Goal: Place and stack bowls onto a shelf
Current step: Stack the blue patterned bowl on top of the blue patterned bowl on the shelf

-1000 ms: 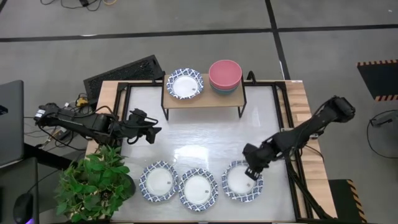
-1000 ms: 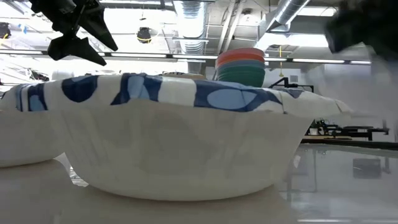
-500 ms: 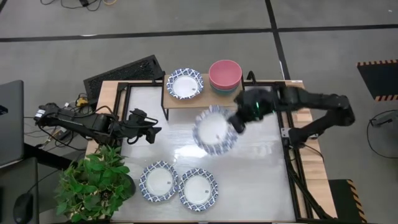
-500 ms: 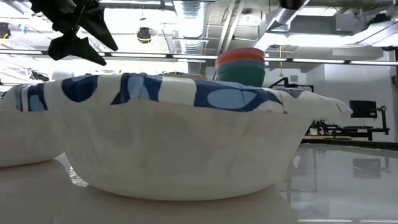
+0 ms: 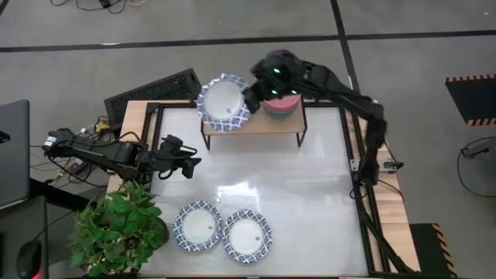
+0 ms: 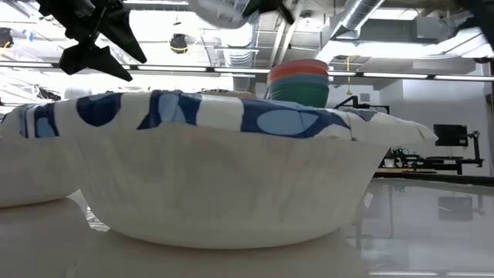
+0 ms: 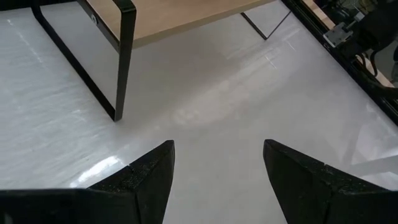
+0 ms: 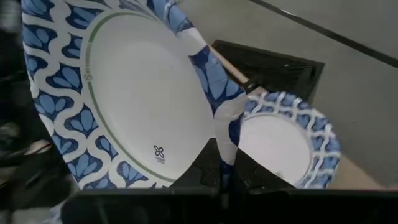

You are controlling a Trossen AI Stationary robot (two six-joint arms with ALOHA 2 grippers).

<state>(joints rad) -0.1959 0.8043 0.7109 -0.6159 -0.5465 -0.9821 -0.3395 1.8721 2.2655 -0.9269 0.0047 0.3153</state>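
Note:
My right gripper is over the left part of the shelf, shut on a blue-rimmed bowl. That bowl hangs above another patterned bowl, which sits on the shelf board and is covered in the high view. The red-pink bowl sits stacked on the green-blue one on the right part of the shelf, partly hidden by my arm. Two more patterned bowls rest on the table near its near edge. My left gripper waits open over the table's left side. My right gripper pinches the held bowl's rim between its two fingers, on the edge that faces the arm. The fingers come from the table's right, slanting down. The bowl is lifted clear and tilted, its white inside turned toward the wrist camera, above the bowl on the shelf.
A potted plant stands at the table's near left corner. A black panel lies beyond the far left corner. The middle and right of the white table top are bare. Black frame rails run along the table's sides.
My right gripper has taken the patterned bowl from the table's near right, lifted it clear and carried it up and toward the far left. It passed over the table's middle and now holds the bowl above the left part of the shelf. The bowl has tipped.

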